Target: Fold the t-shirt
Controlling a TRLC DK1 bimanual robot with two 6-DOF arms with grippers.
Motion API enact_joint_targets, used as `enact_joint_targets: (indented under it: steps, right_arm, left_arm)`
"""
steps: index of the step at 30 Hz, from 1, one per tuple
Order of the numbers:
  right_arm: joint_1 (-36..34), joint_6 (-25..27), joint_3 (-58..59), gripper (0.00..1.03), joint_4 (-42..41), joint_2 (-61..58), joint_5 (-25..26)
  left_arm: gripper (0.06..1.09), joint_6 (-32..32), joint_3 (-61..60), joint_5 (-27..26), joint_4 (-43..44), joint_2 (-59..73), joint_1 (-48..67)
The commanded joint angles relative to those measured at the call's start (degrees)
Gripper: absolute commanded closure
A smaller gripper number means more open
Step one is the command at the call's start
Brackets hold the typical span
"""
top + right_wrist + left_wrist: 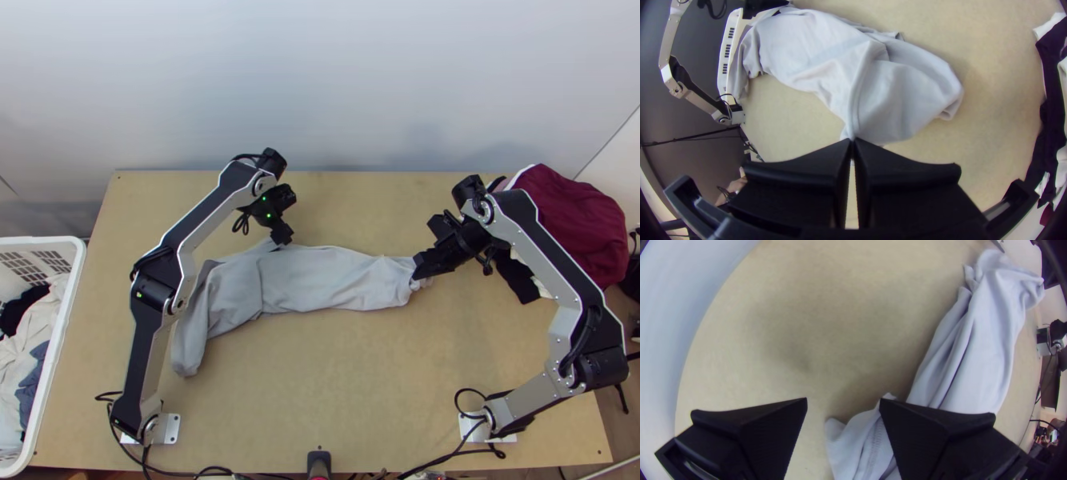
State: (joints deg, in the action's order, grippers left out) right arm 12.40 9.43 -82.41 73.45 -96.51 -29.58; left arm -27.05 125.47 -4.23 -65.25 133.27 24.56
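Note:
The light grey t-shirt (pixel 312 280) lies bunched in a long strip across the table, one part trailing toward the near edge at its left end. Above its far edge, left of the middle, is my left gripper (pixel 282 235). In the left wrist view my left gripper (pixel 843 401) is open, one finger over a seamed corner of the t-shirt (pixel 982 342), the other over bare wood. At the strip's right end is my right gripper (pixel 418 269). The right wrist view has my right gripper (pixel 852 141) shut on an edge of the t-shirt (pixel 818 49).
A dark red garment (pixel 572 220) lies heaped with black and white cloth at the table's right side. A white laundry basket (pixel 60 336) holding clothes stands at the left. Bare wood (pixel 344 368) lies between the t-shirt and the near edge.

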Motion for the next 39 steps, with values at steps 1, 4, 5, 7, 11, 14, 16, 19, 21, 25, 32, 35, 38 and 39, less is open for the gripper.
enact_joint_targets:
  steps: [1, 4, 5, 7, 11, 14, 16, 19, 21, 25, 32, 35, 38, 39]
  right_arm:
    - [-0.19, 0.24, 0.41, 1.0, -0.5, 0.18, 0.05]
    - [-0.36, 0.32, 0.32, 1.0, -0.68, 0.01, 0.05]
    - [-0.36, 0.32, 0.32, 1.0, -0.76, -0.08, 0.05]
    - [-0.45, 0.32, 0.41, 1.0, -0.85, -0.17, 0.05]
    - [-0.45, 0.32, 0.76, 1.0, -0.94, -0.08, 0.05]
    - [-0.54, 0.32, 1.02, 1.0, -1.2, 0.09, 0.05]
    - [-0.63, 0.32, 1.02, 1.0, -1.47, 0.18, 0.05]
    - [-0.63, 0.32, 0.85, 1.0, -1.47, 0.27, 0.05]
    - [-0.71, 0.32, 0.85, 1.0, -1.56, 0.36, 0.05]
    - [-1.15, 0.32, 0.85, 1.0, -1.64, 0.44, 0.05]
    - [-1.42, 0.32, 1.55, 1.0, -1.64, 1.15, 0.05]
    - [-1.42, 0.32, 1.99, 1.0, -1.64, 1.41, 0.05]
    - [-1.33, 0.24, 1.9, 1.0, -1.73, 1.85, 0.05]
    - [-1.33, 0.06, 1.73, 1.0, -1.64, 2.11, 0.05]
  left_arm:
    - [0.28, -2.13, -0.05, -0.6, -2.86, -1.09, 0.23]
    - [0.28, -2.75, 0.04, -0.96, -3.65, -1.79, 0.58]
    - [0.28, -3.27, 0.04, -0.96, -4.09, -1.79, 0.76]
    - [0.28, -3.63, -0.05, -1.04, -5.06, -1.52, 1.02]
    - [0.28, -3.71, -0.23, -3.86, -6.9, -1.61, 1.11]
    - [0.32, -4.42, -2.25, -3.68, -6.73, -1.52, 1.28]
    - [0.37, -4.42, -2.95, -3.68, -5.59, -1.44, 0.76]
    - [0.44, -4.42, -3.39, -3.59, -4.27, -1.17, -0.03]
    - [0.5, -4.42, -3.39, -3.59, -3.92, -1.17, -0.21]
    - [0.8, -3.36, -3.21, -3.68, -2.33, -0.56, -0.83]
    - [1.05, -0.9, -0.23, -4.21, -2.77, -2.58, -2.41]
    - [1.05, -3.19, -0.67, -8.25, -5.85, -2.93, -4.08]
    - [1.05, -2.66, -0.58, -11.06, -6.2, -4.16, -6.8]
    - [1.05, -1.87, -0.31, -12.21, -6.2, -5.13, -7.68]
